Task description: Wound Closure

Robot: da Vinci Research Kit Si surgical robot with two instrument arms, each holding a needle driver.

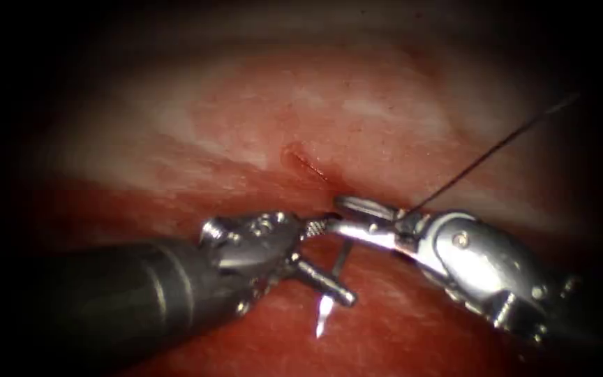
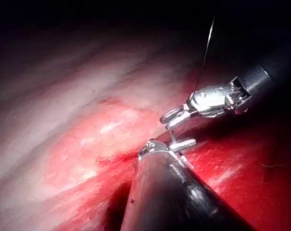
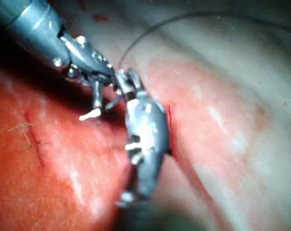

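The tissue (image 1: 357, 119) carries a short red cut (image 1: 306, 165). Coming in from the lower right, my right tool (image 1: 340, 215) has its jaws shut on the curved needle (image 1: 341, 260) near its tail end, just below the cut. The needle hangs free of the tissue, with its bright tip (image 1: 322, 322) pointing down. Dark thread (image 1: 497, 146) rises from the right tool to the upper right. My left tool (image 1: 338, 260) comes from the lower left, its jaws open and spread on either side of the needle's body. The left wrist view shows the right tool (image 2: 170, 119) and needle (image 2: 173, 136). The needle tip (image 3: 90, 114) appears beside the left tool's jaws (image 3: 123, 82).
Red fluid wets the tissue (image 1: 385, 328) under both tools. Paler tissue (image 1: 197, 119) lies beyond the cut. A thin scratch (image 3: 37, 139) marks the tissue in the right wrist view.
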